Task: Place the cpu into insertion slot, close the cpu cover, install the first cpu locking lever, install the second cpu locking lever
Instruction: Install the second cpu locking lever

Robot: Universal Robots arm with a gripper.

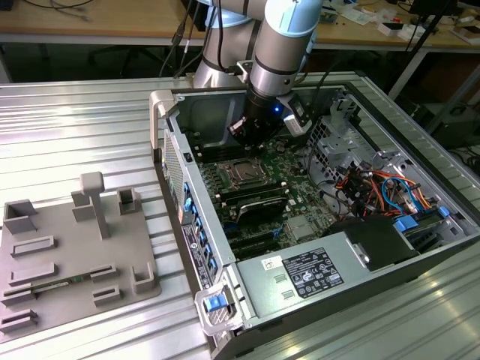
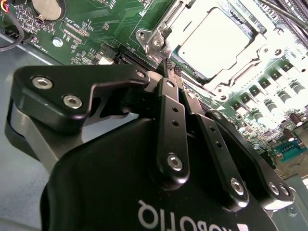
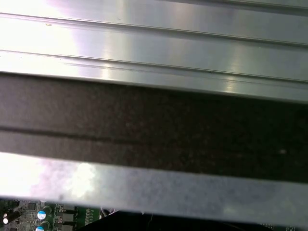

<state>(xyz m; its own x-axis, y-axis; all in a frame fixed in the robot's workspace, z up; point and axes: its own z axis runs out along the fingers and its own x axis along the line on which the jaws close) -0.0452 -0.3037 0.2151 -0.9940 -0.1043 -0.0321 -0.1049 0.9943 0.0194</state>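
The cpu (image 2: 216,41) lies flat in the insertion slot (image 1: 244,173), its pale metal top showing through the window of the cpu cover (image 2: 166,24). The silvery cover lies down around it. My gripper (image 2: 169,67) is shut, its two black fingers (image 2: 168,115) pressed together with nothing visible between them. The tips hover just off one corner of the cover, beside its screwed hinge end. In the exterior view the gripper (image 1: 241,135) hangs low inside the open computer case, a little behind the slot. The locking levers cannot be told apart from the frame.
Long black memory slots (image 1: 251,196) lie in front of the slot. The grey power supply box (image 1: 315,274) closes the near end of the case; coloured cables (image 1: 375,187) fill the exterior view's right. A grey fixture tray (image 1: 67,255) sits on the ribbed table at the exterior view's left.
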